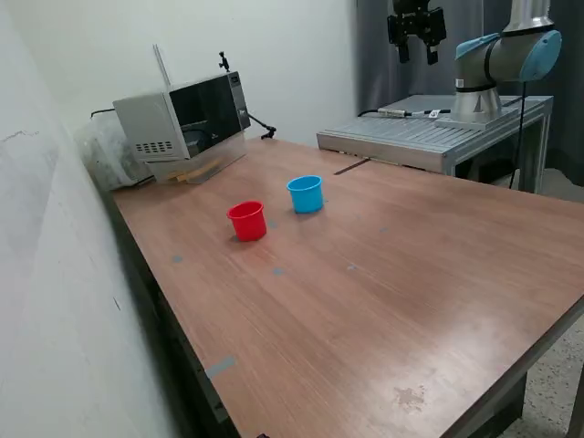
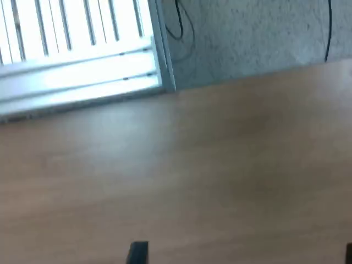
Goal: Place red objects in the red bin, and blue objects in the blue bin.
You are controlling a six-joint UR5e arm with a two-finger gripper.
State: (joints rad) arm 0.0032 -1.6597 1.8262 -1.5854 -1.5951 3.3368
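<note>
The end effector hangs high, fingers spread and empty, well apart from the red cup and blue cup on the worktop; no cubes are visible, so sorting seems finished or pending a search

The setting is presenting as a robotics laboratory or test room. An industrial robot arm is standing on a ribbed metal base plate beside a large bare wooden table, with cables running across the plate and grey curtains hanging behind. A microwave oven is sitting at the table's far end against plain white walls; the speckled floor, seen blurred in the wrist view, is probably concrete.
</note>
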